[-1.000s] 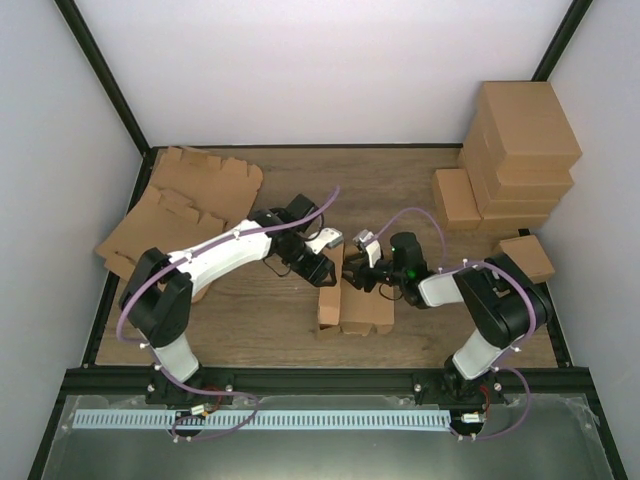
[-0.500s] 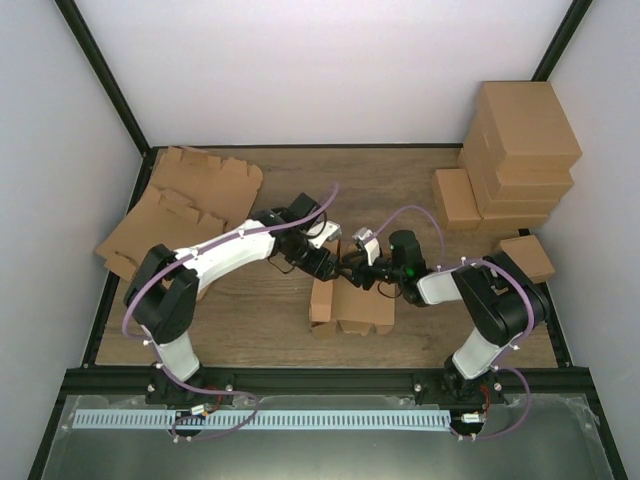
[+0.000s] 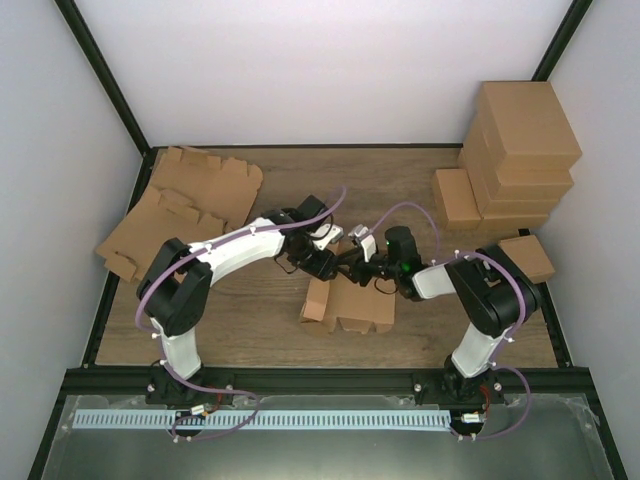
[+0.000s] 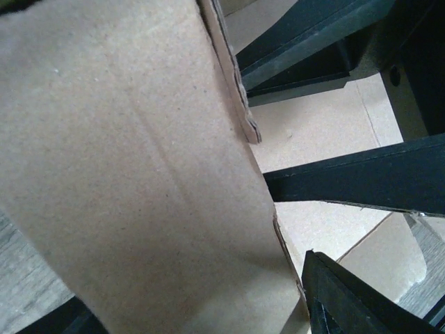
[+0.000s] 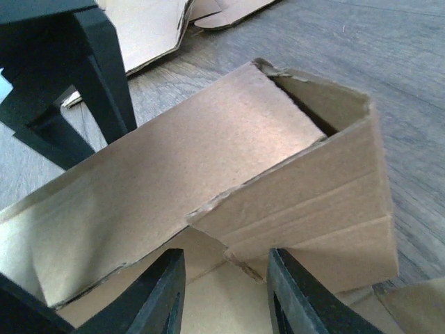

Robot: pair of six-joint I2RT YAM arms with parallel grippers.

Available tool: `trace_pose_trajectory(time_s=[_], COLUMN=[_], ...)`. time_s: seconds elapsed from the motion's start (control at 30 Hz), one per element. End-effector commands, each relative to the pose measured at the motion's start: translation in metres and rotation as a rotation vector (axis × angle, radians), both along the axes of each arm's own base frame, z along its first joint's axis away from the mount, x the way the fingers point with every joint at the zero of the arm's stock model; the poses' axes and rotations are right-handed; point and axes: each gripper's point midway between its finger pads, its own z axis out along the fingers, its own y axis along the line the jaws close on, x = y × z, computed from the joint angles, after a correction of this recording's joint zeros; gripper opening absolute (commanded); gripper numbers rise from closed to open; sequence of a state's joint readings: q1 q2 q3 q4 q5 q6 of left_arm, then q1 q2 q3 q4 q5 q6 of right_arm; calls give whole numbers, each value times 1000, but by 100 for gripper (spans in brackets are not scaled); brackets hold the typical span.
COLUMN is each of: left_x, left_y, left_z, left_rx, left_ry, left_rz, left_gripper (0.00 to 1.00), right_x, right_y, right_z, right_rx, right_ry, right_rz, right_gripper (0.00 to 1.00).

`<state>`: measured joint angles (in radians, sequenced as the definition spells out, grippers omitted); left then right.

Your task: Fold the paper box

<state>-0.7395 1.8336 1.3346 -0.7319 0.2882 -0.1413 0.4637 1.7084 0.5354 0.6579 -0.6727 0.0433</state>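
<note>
**Item: paper box (image 3: 345,303), part-formed.** It sits on the table (image 3: 250,305) at centre front, between the two arms. One long wall stands up and an end flap is bent inward at a corner. The tabs do not look locked yet.

**Left gripper (image 3: 322,262).** It is at the box's far-left end with its fingers (image 4: 361,299) spread. A tall panel runs between them. The likely aim is to prop that wall upright. No clear pinch shows.

**Right gripper (image 3: 362,268).** It faces the left one across the box. Its fingers (image 5: 170,292) are slightly parted over the inner floor, just below the bent flap. It probably means to press or tuck the flap. Nothing is visibly pinched.

**Flat blanks (image 3: 190,200).** Piled far left, well apart from the work.

**Stacked cartons (image 3: 520,140).** Far right corner.
</note>
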Motion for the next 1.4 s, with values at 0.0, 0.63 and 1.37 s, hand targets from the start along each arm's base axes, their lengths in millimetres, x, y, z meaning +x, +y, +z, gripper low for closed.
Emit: trace_pose_trajectory(time_s=[0.0, 0.63, 1.37], left_x=[-1, -23, -3], left_y=[-7, -33, -16], left_z=[6, 44, 19], left_rx=[-14, -251, -106], left_ry=[-3, 85, 62], left_rz=[-44, -137, -54], left_gripper=[59, 58, 58], right_x=[8, 9, -30], right_y=[11, 10, -16], right_z=[11, 4, 9], right_rx=[18, 10, -14], right_ry=[-34, -19, 122], right_rz=[26, 12, -58], right_gripper=[33, 32, 32])
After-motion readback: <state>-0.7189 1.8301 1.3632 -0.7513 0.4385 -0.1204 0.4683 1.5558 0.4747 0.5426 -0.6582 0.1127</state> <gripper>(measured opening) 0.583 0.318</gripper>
